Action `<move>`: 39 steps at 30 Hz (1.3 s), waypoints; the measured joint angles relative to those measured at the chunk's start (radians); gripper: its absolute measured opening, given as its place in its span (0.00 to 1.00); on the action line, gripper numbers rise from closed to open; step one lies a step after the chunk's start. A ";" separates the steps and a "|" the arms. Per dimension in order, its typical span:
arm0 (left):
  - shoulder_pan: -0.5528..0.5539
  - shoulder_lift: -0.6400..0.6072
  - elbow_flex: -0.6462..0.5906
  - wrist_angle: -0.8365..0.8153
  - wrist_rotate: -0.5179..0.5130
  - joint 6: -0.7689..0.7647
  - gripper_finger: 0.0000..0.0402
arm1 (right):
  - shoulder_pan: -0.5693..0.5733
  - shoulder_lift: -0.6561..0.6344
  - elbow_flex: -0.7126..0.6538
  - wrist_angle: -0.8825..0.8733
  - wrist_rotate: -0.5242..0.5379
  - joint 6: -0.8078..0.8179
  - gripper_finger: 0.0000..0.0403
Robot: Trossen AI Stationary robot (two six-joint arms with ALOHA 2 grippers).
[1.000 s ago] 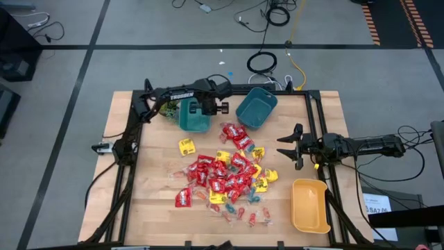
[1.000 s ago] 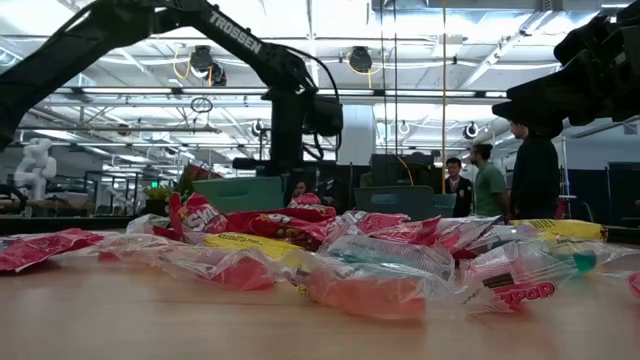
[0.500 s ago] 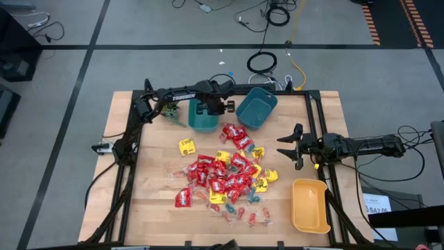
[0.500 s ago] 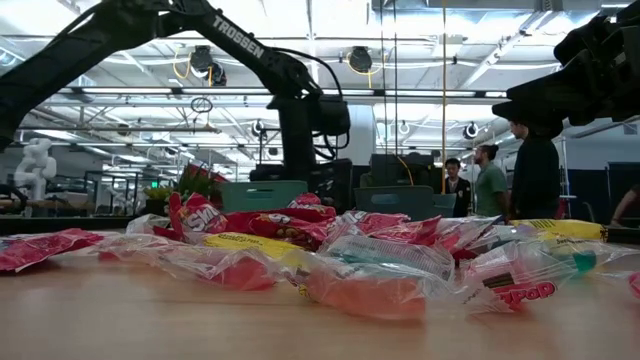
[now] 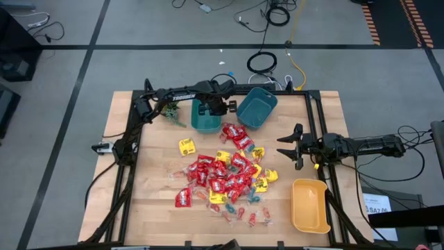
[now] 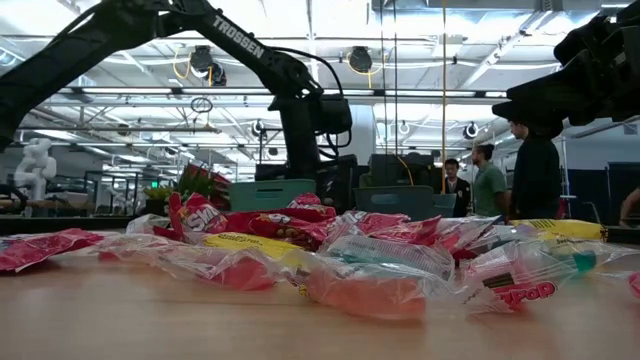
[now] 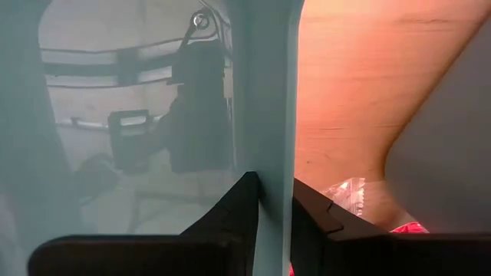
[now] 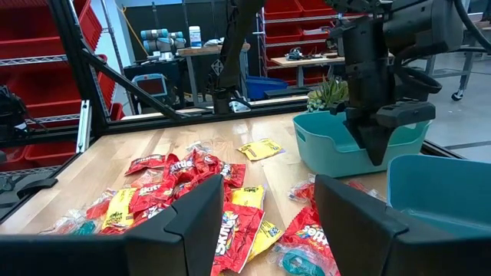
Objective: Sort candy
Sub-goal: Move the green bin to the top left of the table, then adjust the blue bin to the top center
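Candy (image 5: 225, 175) lies heaped in the middle of the table (image 5: 152, 208): red packets, yellow ones and small twist-wrapped pieces, none sorted that I can see. My left gripper (image 7: 274, 201) is at the far side, its fingers (image 7: 234, 211) straddling the wall of the nearer teal bin (image 5: 202, 119); from the wrist view I judge the wall clamped between them, though I can't rule out a slack hold. The step in hand looks like positioning that bin by its rim. To do it well I'd keep the wall seated deep between the fingers, slide the bin flat on the wood without tipping it, and stop short of the second teal bin (image 5: 257, 107) just beside it and of the nearest red packets. The small green plant (image 5: 168, 110) sits close to the left of that bin, so I'd watch the arm's sweep there.

My right gripper (image 5: 290, 147) waits near the table's right edge, fingers spread, holding nothing.

Both teal bins look bare inside from above, and so does the yellow bin (image 5: 310, 205) at the near right corner.
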State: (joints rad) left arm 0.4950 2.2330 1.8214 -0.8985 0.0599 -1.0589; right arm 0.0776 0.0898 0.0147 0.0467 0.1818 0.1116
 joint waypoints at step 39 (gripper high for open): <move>-0.052 -0.227 0.001 -0.079 -0.058 0.114 0.15 | 0.000 0.000 0.000 0.000 0.000 0.000 0.49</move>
State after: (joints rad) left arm 0.4429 2.0055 1.8225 -0.9777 0.0022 -0.9450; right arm 0.0776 0.0898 0.0147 0.0467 0.1817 0.1115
